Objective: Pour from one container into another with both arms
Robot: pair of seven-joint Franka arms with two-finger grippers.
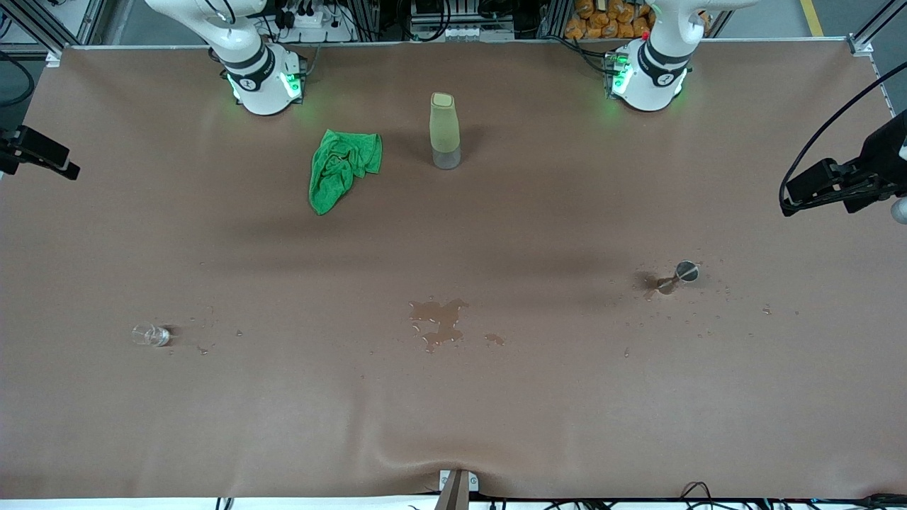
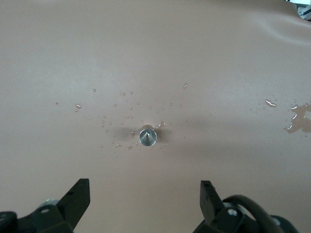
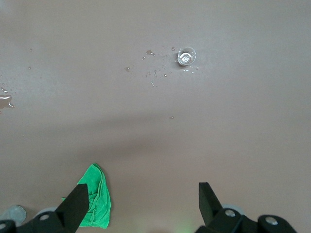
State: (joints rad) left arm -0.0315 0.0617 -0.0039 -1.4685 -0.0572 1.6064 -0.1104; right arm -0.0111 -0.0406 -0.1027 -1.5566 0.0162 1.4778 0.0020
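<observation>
both arms hang high with nothing held. the left gripper (image 2: pixel 145 201) hovers over the jigger (image 1: pixel 679 275), fingers wide apart; the right gripper (image 3: pixel 143 204) is up over bare table to the side of the green cloth (image 1: pixel 341 167), fingers likewise spread. the tiny glass cup (image 1: pixel 150 335) stands toward the right arm's end, well apart from the jigger. a puddle (image 1: pixel 439 320) and droplets lie between them. to my eye no pour is under way; either it's done messily or both pickups remain.
</observation>
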